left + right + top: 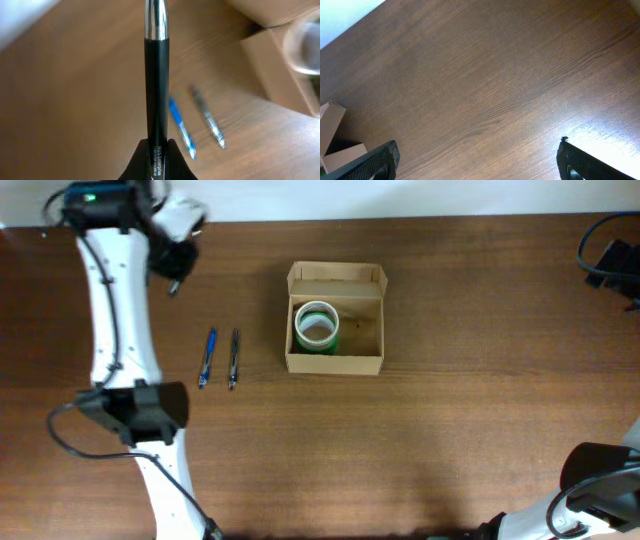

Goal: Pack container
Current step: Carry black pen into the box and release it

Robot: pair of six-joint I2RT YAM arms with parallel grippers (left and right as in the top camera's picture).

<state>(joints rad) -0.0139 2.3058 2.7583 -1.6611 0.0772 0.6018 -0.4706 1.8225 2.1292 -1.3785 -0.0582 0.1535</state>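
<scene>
The tan cardboard container stands open at the table's middle, its flap lid folded back, with a green-and-white tape roll inside. My left gripper is at the far left, shut on a black pen with a silver tip and holding it above the table. A blue pen and a dark pen lie side by side left of the container. They also show in the left wrist view, the blue pen and the dark pen, with the container beyond. My right gripper is open and empty over bare wood at the far right.
The left arm stretches along the table's left side. The right arm's base sits at the front right corner. A corner of the container shows at the lower left of the right wrist view.
</scene>
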